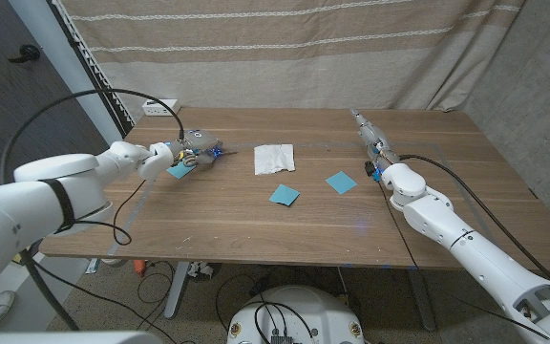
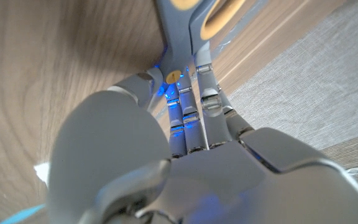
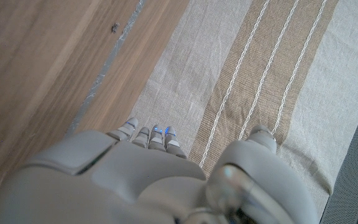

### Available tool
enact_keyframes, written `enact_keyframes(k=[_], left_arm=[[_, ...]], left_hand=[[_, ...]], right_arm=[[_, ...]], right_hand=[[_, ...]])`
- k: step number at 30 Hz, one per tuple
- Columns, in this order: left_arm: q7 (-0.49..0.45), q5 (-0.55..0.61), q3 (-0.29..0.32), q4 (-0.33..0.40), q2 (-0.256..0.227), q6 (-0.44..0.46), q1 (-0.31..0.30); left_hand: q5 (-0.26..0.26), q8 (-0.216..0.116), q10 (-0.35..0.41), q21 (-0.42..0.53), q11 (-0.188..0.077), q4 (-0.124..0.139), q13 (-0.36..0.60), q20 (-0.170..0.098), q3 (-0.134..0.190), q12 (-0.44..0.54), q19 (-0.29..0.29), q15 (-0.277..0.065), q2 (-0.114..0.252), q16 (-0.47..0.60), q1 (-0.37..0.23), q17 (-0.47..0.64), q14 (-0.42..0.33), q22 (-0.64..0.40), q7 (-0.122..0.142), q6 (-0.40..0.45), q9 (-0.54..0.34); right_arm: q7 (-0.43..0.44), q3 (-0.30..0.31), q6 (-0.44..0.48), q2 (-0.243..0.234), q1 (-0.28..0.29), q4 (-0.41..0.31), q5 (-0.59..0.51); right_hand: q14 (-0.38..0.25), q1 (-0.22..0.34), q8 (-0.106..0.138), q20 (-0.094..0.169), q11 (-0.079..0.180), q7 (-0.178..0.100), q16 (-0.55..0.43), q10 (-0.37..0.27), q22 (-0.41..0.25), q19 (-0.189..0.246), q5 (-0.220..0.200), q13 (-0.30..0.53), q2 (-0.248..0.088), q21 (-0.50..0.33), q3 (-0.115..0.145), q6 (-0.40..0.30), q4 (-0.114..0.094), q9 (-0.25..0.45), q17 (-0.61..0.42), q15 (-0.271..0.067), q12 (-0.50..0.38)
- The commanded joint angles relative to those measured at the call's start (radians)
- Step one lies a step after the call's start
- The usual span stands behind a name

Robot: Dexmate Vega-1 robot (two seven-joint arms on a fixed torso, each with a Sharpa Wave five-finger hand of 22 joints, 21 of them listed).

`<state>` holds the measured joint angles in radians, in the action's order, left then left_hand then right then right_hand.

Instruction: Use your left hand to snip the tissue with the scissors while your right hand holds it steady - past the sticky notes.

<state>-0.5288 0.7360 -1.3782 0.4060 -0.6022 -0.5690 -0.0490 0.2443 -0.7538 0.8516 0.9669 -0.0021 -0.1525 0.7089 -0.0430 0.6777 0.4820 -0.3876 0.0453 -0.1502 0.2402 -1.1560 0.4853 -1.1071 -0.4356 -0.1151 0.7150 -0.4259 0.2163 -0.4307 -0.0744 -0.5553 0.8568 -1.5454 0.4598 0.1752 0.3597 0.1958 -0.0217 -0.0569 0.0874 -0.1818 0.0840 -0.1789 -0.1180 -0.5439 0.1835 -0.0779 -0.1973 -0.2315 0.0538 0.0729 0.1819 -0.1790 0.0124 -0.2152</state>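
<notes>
At nine o'clock on the tabletop (image 1: 256,215), my left hand (image 1: 165,158) grips the scissors (image 1: 201,151), fingers curled around the blades near the pivot, handles sticking out from the hand. The tissue lies uncut at center, beyond two blue sticky notes (image 1: 285,196). My right hand (image 1: 370,137) waits at two o'clock, fingers extended and holding nothing. Steadying and snipping remain.

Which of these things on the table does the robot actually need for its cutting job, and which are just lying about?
Needed for the job:
scissors, at the left hand
white tissue
right hand, holding nothing
blue sticky notes, as the landmark

Just lying about:
power strip at the table's back edge
curtain behind
</notes>
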Motion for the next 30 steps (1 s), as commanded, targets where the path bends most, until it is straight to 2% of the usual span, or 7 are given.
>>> enact_keyframes(k=[1, 4, 10, 16, 21, 26, 30], left_arm=[[0.096, -0.287, 0.263, 0.283, -0.149, -0.053, -0.127], [0.141, -0.334, 0.348, 0.406, -0.194, 0.002, -0.194], [0.184, -0.353, 0.463, 0.512, -0.226, 0.041, -0.270], [0.223, -0.391, 0.558, 0.572, -0.234, 0.057, -0.321], [0.227, -0.401, 0.617, 0.602, -0.231, 0.063, -0.350], [0.265, -0.442, 0.665, 0.622, -0.227, 0.068, -0.378], [0.304, -0.484, 0.698, 0.643, -0.225, 0.069, -0.401]], left_hand=[[0.010, 0.005, 0.226, 0.014, -0.206, 0.006, -0.001, -0.122, -0.001, -0.009, -0.003, -0.285, 0.012, 0.005, -0.003, 0.004, -0.262, 0.001, 0.236, 0.262, -0.039], [0.012, 0.017, 0.229, 0.020, -0.206, 0.008, -0.010, -0.121, -0.007, -0.016, -0.002, -0.286, 0.010, 0.005, -0.003, 0.006, -0.262, 0.005, 0.242, 0.248, -0.023], [0.014, 0.020, 0.229, 0.025, -0.208, 0.010, -0.012, -0.118, -0.012, -0.020, -0.006, -0.286, 0.010, 0.005, -0.003, 0.009, -0.263, 0.009, 0.246, 0.242, -0.015], [0.022, 0.012, 0.245, 0.031, -0.205, 0.009, -0.024, -0.115, -0.015, -0.029, -0.003, -0.285, 0.006, 0.007, -0.009, 0.018, -0.264, 0.024, 0.230, 0.290, 0.017], [0.029, 0.019, 0.263, 0.037, -0.204, 0.007, -0.031, -0.114, -0.013, -0.035, -0.004, -0.285, -0.001, 0.008, -0.014, 0.025, -0.267, 0.035, 0.221, 0.303, 0.050], [0.030, 0.026, 0.268, 0.039, -0.206, 0.006, -0.033, -0.113, -0.015, -0.035, -0.004, -0.285, -0.003, 0.008, -0.017, 0.028, -0.266, 0.039, 0.235, 0.294, 0.059], [0.031, 0.026, 0.270, 0.039, -0.207, 0.006, -0.035, -0.113, -0.017, -0.036, -0.004, -0.285, -0.003, 0.007, -0.017, 0.028, -0.265, 0.041, 0.234, 0.297, 0.062]], right_arm=[[-0.007, 0.000, -0.011, 0.001, -0.006, 0.007, 0.000], [-0.006, 0.004, -0.012, 0.004, -0.003, 0.007, 0.007], [-0.013, 0.005, -0.022, 0.005, -0.002, 0.013, 0.012], [-0.014, 0.005, -0.024, 0.007, -0.002, 0.016, 0.015], [-0.015, 0.006, -0.029, 0.005, -0.001, 0.016, 0.013], [-0.014, 0.008, -0.034, 0.004, 0.003, 0.013, 0.013], [-0.010, 0.010, -0.033, 0.004, 0.007, 0.008, 0.014]], right_hand=[[0.013, 0.000, -0.002, -0.004, 0.002, -0.001, -0.002, 0.004, -0.002, -0.004, -0.001, 0.005, -0.010, 0.001, -0.008, 0.003, 0.000, 0.003, -0.001, -0.005, 0.000], [0.013, 0.001, -0.002, -0.004, 0.003, -0.002, -0.002, 0.004, -0.002, -0.004, -0.001, 0.005, -0.010, 0.001, -0.009, 0.002, 0.000, 0.003, -0.001, -0.006, 0.000], [0.013, 0.001, -0.002, -0.004, 0.001, -0.001, -0.002, 0.003, -0.002, -0.003, -0.001, 0.005, -0.011, 0.000, -0.009, 0.002, 0.000, 0.003, -0.001, -0.006, -0.001], [0.012, 0.002, -0.002, -0.003, 0.003, -0.001, -0.002, 0.003, -0.002, -0.003, -0.001, 0.005, -0.011, 0.000, -0.010, 0.003, 0.000, 0.003, -0.001, -0.007, 0.000], [0.013, 0.003, -0.002, -0.003, 0.002, -0.002, -0.002, 0.003, -0.002, -0.001, -0.001, 0.005, -0.012, -0.001, -0.010, 0.003, 0.000, 0.003, -0.001, -0.008, -0.001], [0.012, 0.003, -0.002, -0.003, 0.001, -0.001, -0.003, 0.003, -0.002, -0.001, -0.001, 0.005, -0.012, -0.001, -0.011, 0.003, 0.001, 0.003, -0.001, -0.007, -0.001], [0.012, 0.004, -0.002, -0.002, 0.001, -0.002, -0.002, 0.003, -0.002, 0.000, -0.001, 0.005, -0.012, -0.001, -0.011, 0.003, 0.001, 0.003, -0.001, -0.007, -0.001]])
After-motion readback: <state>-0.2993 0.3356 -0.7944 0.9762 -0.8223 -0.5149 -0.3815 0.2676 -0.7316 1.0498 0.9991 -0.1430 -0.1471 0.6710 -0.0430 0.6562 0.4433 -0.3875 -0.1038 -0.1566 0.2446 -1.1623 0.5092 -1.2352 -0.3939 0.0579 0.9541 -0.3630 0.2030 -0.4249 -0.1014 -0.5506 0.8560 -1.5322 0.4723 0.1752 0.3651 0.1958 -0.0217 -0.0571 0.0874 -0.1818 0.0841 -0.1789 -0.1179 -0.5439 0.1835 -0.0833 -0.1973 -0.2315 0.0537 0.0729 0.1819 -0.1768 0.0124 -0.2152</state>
